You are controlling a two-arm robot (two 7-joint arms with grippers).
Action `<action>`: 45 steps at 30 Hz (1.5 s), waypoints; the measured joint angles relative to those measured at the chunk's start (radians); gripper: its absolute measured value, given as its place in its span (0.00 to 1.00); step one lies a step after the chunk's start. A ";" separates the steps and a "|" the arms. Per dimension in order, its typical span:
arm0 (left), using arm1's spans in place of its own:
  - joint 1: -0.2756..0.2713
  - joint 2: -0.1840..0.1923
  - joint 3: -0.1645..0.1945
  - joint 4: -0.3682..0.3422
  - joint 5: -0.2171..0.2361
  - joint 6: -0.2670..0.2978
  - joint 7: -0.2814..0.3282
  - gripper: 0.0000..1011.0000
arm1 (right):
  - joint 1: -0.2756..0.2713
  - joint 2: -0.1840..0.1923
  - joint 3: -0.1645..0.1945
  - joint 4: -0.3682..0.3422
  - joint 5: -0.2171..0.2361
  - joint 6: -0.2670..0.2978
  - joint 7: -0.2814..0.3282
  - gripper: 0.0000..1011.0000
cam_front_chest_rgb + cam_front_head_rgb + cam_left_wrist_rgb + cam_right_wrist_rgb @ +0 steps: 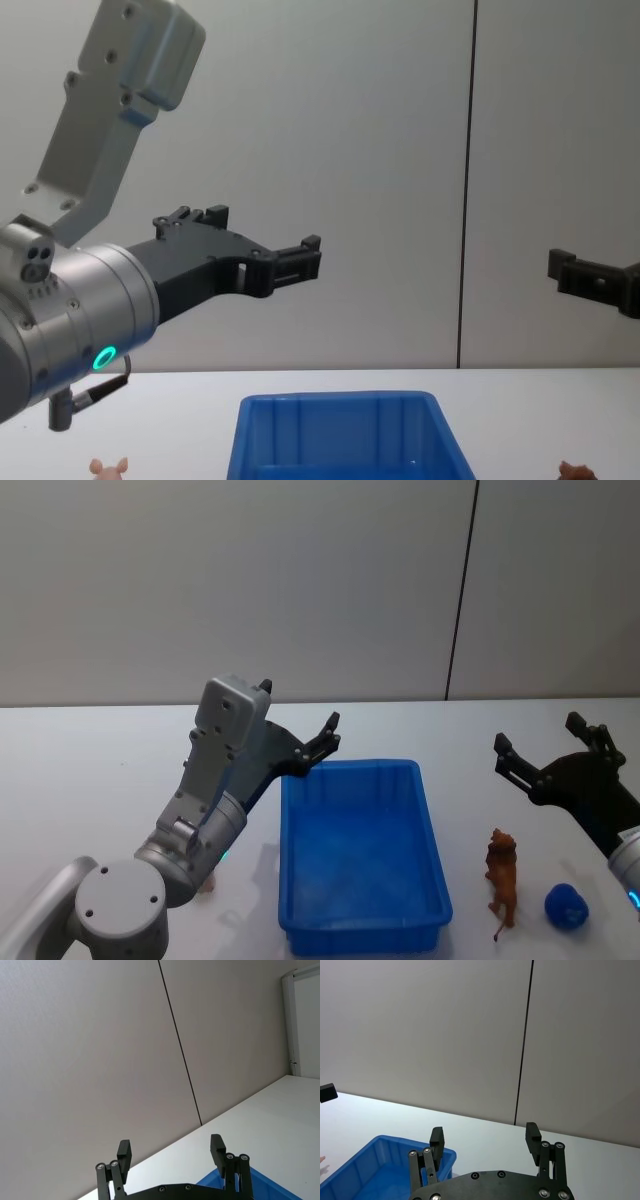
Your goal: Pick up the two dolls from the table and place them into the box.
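Pre-grasp step. Reddish-brown toy doll [502,873] stood on white counter [100,770] right of bright blue plastic box [350,767]; pale pink doll [108,467] left. Left end effector [318,742] and right end effector [538,738] hovered spread, empty. Next move likely required descent onto doll.

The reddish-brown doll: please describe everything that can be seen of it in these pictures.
The reddish-brown doll is a small four-legged animal figure, seemingly hard plastic, with a bulky head pointing away from the robot and a thin tail towards it. It rests on the white table, right of the blue box and apart from it, with a small blue round object to its right. Nothing grips it; the open right gripper hangs farther back. Whether it stands or lies I cannot tell.
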 joint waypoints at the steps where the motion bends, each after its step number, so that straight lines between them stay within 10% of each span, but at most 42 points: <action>1: 0.000 0.000 0.000 0.000 0.000 0.000 0.000 0.99 | 0.000 0.000 0.000 0.000 0.000 0.000 0.000 0.99; 45: 0.000 0.000 0.000 0.000 0.000 0.000 0.000 0.99 | 0.013 0.031 0.020 0.122 -0.069 0.014 0.067 0.99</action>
